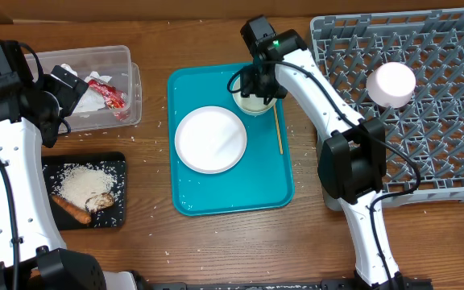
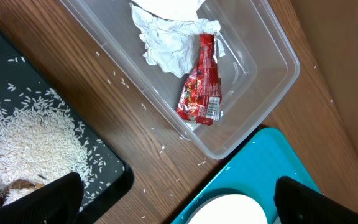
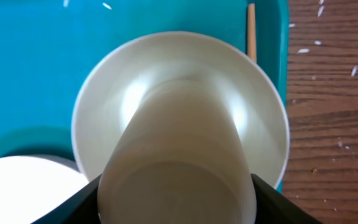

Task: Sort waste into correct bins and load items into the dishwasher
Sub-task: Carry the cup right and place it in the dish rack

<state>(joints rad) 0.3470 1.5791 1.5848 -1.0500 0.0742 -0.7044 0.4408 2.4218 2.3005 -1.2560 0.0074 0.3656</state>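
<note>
The cup [image 3: 176, 155] is in the right gripper [image 3: 176, 193], dark fingers [image 3: 82, 202] pressed to either side of it, a firm clasp. It's tipped toward the camera, its far end down inside the bowl [image 3: 104, 106]. That bowl sits at the back right corner of the teal tray [image 1: 216, 189]. Just right of the bowl lies the stick [image 1: 278, 129], running along the tray's right edge. In front and to the left of the bowl, the plate [image 1: 210, 138] lies flat on the tray, close beside it.

Over to the right, the rack [image 1: 441, 137], with a second bowl [image 1: 391, 83] upside down on its pegs near the middle. The right arm reaches from beside the rack across to the tray's corner.

On the left side, the tub [image 2: 272, 81] holds crumpled napkins [image 2: 166, 43] and the wrapper [image 2: 202, 84], the wrapper lying just against the napkins. In front of the tub sits the black tray [image 2: 114, 171] with a heap of rice [image 2: 30, 137] on it; the carrot [image 1: 71, 211] and the brown chunk [image 1: 99, 200] lie at the front of that heap. Loose grains are scattered over the table [image 1: 151, 169] between tub and black tray.

The left gripper [image 2: 179, 183] hangs up above the tub's end, fingers spread wide, nothing between them.
</note>
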